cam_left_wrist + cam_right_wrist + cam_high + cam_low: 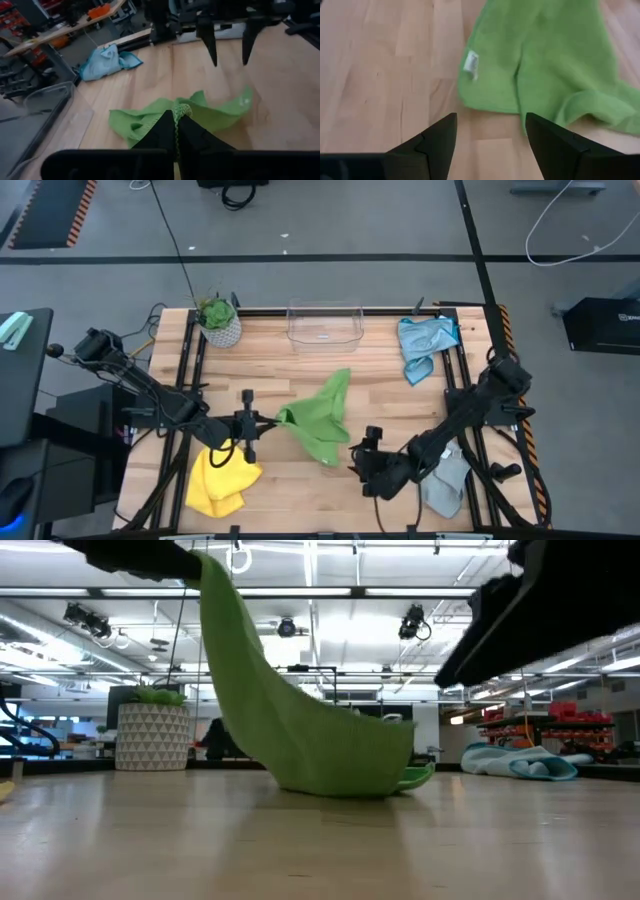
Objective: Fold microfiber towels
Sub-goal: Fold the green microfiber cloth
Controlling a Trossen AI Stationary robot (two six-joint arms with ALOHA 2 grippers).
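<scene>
The bright green towel (322, 420) lies mid-table, one end raised. My left gripper (270, 420) is shut on that raised end, and from there the cloth slopes down (250, 680) to a heap on the wood (345, 775). My right gripper (353, 458) stands open just off the towel's near corner, with nothing between its fingers (490, 137). That corner, with a white label (471, 64), lies flat ahead of it. The yellow towel (220, 480) lies bunched at the near left, the light blue one (424, 345) at the far right. The pale grey one (447, 483) lies under my right arm. My left gripper pinches a bunched edge of the green towel (179, 109) between its two shut fingers, at the towel's left end. The fingers come nearly level from the table's left. That end is lifted clear, and the cloth slopes down slack to its far part (220, 112) resting on the table.
A potted plant (219, 321) and a clear plastic bin (325, 326) stand along the far edge. Bare wood shows between the green towel and the near edge (300, 500).
</scene>
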